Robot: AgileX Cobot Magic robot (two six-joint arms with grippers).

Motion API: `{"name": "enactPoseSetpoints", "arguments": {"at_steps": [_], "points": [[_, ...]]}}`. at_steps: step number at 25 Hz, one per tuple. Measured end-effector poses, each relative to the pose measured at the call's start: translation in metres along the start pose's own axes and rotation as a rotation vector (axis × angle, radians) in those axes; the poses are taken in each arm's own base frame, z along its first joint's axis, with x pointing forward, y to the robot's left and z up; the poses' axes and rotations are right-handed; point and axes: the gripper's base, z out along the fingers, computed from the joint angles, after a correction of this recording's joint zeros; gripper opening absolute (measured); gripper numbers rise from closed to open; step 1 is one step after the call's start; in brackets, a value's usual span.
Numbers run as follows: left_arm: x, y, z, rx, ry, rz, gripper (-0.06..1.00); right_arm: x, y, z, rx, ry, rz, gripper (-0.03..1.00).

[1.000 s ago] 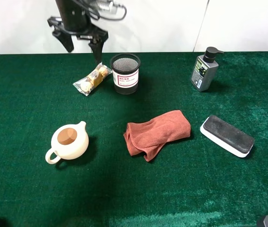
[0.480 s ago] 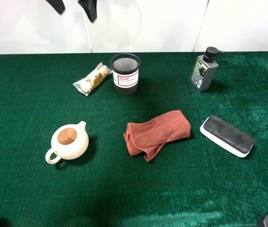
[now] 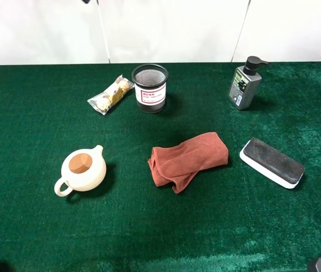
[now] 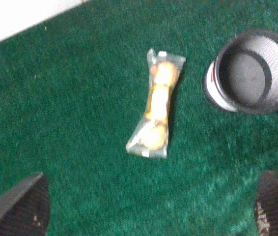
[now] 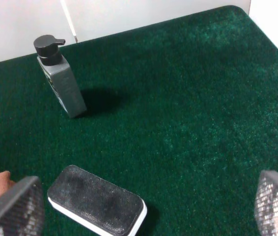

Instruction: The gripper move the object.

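The sweet packet [image 4: 157, 104] lies flat near the mesh cup [image 4: 251, 71], fingers [image 4: 18, 206] spread wide.

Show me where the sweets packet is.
In the high view the sweets packet lies at the back left of the table, just left of the black mesh cup.

Deep green plush felt [image 3: 36, 124] is covering the table, and at ten o'clock the clear packet [image 3: 110, 95] is showing golden-brown sweets and a yellow label, next to a black mesh cup [image 3: 150, 88] wearing a white label. The teapot [image 3: 82, 171] at eight o'clock is showing cream with a brown lid, and the cloth [image 3: 188, 158] at centre is showing rust-red. The bottle [image 3: 244, 85] at two o'clock is showing grey under a black pump, the eraser [image 3: 272, 162] at four o'clock black over white.
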Motion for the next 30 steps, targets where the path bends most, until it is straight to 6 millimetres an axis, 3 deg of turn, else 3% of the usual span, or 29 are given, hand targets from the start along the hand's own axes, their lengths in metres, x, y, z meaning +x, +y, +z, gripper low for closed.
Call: {"name": "enactPoseSetpoints", "arguments": {"at_steps": [16,22,30], "points": [[0.102,0.000,-0.065,-0.001,-0.027,-0.001,0.84,0.000,0.000,0.000,0.000,0.000,0.000,0.65],[0.156,-0.001,-0.083,-0.002,-0.055,0.003,0.84,0.000,0.000,0.000,0.000,0.000,0.000,0.65],[0.237,-0.003,-0.098,-0.001,-0.133,0.035,0.98,0.000,0.000,0.000,0.000,0.000,0.000,0.65]]}}
